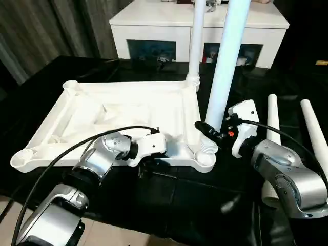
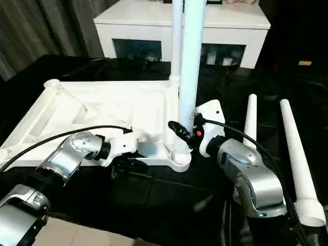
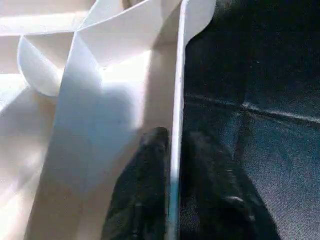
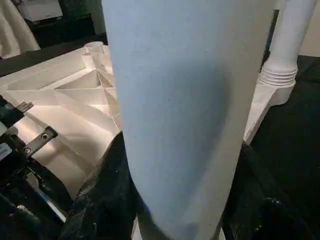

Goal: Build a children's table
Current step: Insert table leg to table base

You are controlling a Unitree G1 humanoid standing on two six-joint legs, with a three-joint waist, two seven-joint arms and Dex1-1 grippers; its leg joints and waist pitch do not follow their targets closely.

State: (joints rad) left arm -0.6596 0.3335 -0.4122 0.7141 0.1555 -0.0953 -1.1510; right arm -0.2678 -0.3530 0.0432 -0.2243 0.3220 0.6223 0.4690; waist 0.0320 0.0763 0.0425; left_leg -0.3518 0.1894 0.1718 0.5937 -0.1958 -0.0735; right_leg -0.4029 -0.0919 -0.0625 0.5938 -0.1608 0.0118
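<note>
The white tabletop (image 1: 102, 110) lies ribbed side up on the black surface. One white leg (image 1: 196, 41) stands upright in its far right corner socket. A second leg (image 1: 225, 61) stands in the near right corner socket (image 1: 206, 156), and my right gripper (image 1: 212, 134) is shut around its lower part. Black fingers (image 4: 100, 200) press on both sides of this leg (image 4: 185, 100). My left gripper (image 3: 172, 137) sits at the tabletop's near rim (image 3: 177, 75), with one finger on each side of the thin wall, closed on it.
Two more loose legs (image 1: 272, 118) (image 1: 315, 128) lie side by side on the black surface, one under my right arm and one to its right. A white cabinet (image 1: 154, 20) with glass fronts stands behind the tabletop. A black cable (image 1: 77, 148) loops over my left forearm.
</note>
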